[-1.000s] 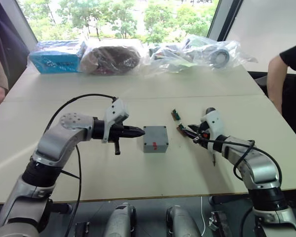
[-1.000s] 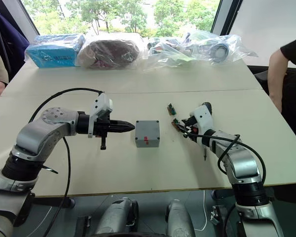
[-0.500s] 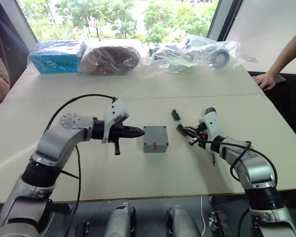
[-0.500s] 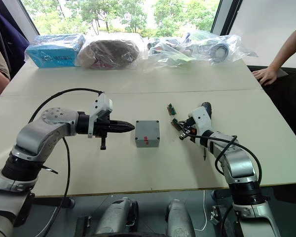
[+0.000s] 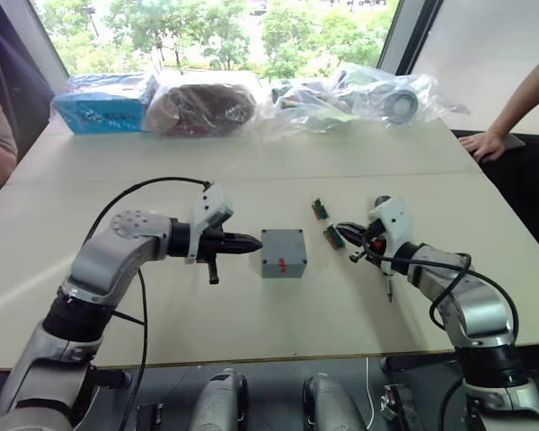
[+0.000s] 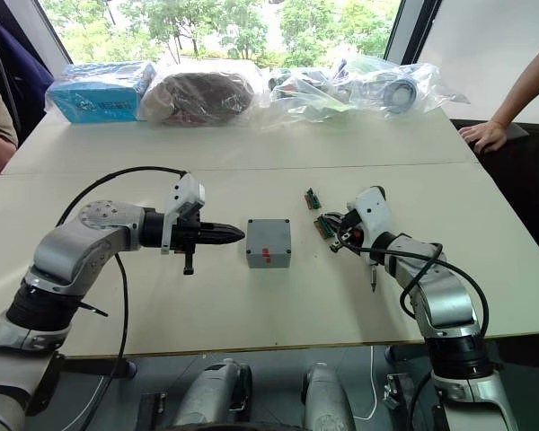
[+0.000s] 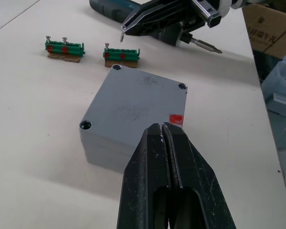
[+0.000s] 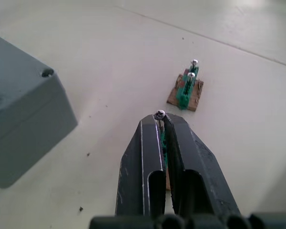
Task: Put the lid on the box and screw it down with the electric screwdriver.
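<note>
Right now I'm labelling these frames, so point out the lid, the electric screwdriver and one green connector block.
lid (image 7: pixel 133 107): left wrist view, middle of its grey outer face.
electric screwdriver (image 7: pixel 202 44): left wrist view, on its metal bit.
green connector block (image 7: pixel 121 54): left wrist view, on its green body.

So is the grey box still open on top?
No, the lid with the red mark already sits flat on the box, covering it, as the left wrist view shows.
</note>
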Controlling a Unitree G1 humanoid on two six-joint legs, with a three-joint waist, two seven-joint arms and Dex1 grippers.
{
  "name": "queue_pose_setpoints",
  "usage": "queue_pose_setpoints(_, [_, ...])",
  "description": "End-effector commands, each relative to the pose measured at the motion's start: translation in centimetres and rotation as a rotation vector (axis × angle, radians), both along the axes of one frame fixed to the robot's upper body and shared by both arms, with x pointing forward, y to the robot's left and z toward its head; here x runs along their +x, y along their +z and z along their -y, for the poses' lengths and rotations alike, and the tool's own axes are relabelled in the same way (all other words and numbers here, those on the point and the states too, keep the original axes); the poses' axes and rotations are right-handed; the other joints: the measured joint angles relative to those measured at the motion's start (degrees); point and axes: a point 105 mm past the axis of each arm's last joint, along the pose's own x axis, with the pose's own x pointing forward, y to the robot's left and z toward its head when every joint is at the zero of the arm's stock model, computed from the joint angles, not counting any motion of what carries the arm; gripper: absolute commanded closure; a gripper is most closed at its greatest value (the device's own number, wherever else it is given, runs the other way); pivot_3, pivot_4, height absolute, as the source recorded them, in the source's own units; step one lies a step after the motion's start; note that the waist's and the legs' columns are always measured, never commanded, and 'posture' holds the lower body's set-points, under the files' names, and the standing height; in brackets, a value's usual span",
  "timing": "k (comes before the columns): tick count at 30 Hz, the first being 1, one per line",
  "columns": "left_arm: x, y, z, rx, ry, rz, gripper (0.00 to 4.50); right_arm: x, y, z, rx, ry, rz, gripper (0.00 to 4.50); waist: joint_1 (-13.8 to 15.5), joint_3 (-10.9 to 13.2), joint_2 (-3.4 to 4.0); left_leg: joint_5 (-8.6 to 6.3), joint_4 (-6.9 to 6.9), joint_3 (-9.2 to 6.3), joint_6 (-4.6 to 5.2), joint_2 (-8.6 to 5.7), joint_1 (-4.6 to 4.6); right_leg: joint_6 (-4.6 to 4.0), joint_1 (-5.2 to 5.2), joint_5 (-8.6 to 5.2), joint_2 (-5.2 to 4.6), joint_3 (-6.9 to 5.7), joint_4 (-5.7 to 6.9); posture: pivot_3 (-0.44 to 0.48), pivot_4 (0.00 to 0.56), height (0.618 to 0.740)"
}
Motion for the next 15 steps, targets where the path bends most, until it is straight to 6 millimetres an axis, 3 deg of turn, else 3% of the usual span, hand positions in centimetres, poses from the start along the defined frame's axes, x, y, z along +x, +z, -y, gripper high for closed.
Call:
queue_pose_setpoints(1, [0.3,1.5,-0.6,-0.020,0.003,0.056,4.50,-0.9,3.4,-1.3,0.066,0.069,0.113,4.47,0.0,0.0,0.00,0.00,0.00,-0.01,0.00,0.00,0.00,0.00,0.00,0.00,0.00,0.00,0.00,0.000,0.150,0.740])
queue_pose_setpoints(7, [0.0,1.0,-2.2,0.025,0.021,0.037,4.50,-2.3,4.2,-4.4,0.094,0.195,0.114,4.47,-0.2,0.0,0.00,0.00,0.00,-0.02,0.00,0.03,0.00,0.00,-0.01,0.00,0.02,-0.01,0.01,0.000,0.150,0.740])
queue_pose_setpoints(15, [-0.1,1.1,-1.6,0.007,0.031,0.042,4.50,-2.0,3.3,-6.2,0.091,0.236,0.090,4.47,-0.1,0.0,0.00,0.00,0.00,-0.02,0.00,0.02,0.00,-0.01,-0.01,-0.01,0.01,0.00,0.00,0.000,0.150,0.740])
